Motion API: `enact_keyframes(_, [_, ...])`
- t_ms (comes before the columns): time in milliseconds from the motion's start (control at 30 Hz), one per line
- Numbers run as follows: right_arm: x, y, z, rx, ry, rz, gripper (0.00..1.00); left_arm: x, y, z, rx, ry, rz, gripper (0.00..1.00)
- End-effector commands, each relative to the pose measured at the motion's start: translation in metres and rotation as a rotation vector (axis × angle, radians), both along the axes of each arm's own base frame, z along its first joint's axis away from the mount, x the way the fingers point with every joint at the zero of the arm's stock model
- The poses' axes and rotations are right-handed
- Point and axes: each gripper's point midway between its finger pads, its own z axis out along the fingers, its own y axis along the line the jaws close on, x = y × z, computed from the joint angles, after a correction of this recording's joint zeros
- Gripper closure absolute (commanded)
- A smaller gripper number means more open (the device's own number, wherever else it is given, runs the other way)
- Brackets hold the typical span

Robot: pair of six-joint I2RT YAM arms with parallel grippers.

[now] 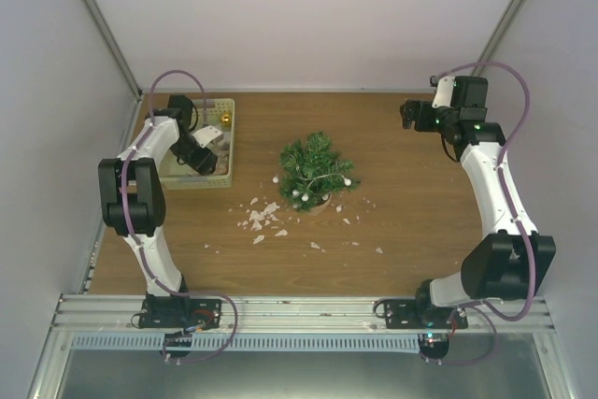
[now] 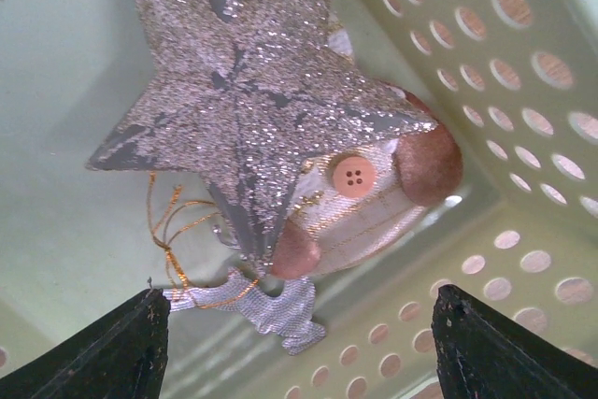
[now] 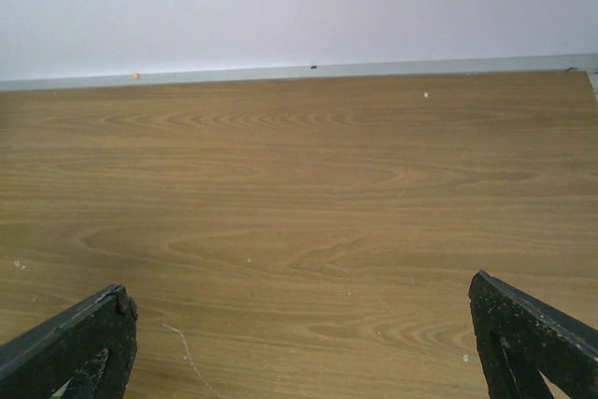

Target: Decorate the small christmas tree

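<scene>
Left wrist: we see our left claw [image 2: 301, 300] apart before a glitter star [image 2: 248, 109] in the basket [image 2: 523, 91]; right claw [image 3: 299, 287] apart too.

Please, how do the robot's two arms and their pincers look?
The left arm and right arm are white tubes with black joint housings; a purple cable loops along each. The left pincer and right pincer have black, wedge-shaped fingers with rough edges.
</scene>
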Motion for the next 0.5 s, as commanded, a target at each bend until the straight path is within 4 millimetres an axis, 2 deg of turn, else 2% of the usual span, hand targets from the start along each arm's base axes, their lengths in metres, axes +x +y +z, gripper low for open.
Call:
enact_keyframes(0, [-0.002, 0.005, 0.012, -0.008, -0.046, 0.018, 0.04, -0.012, -0.012, -0.007, -0.049, 0.045, -0.019, 0.23])
enact_keyframes(133, [-0.003, 0.004, 0.011, -0.010, -0.044, 0.016, 0.04, -0.012, -0.012, -0.009, -0.052, 0.050, -0.021, 0.24])
enact_keyframes(467, [-0.004, 0.004, 0.008, -0.008, -0.040, 0.015, 0.04, -0.005, -0.015, -0.029, -0.066, 0.113, -0.042, 0.24])
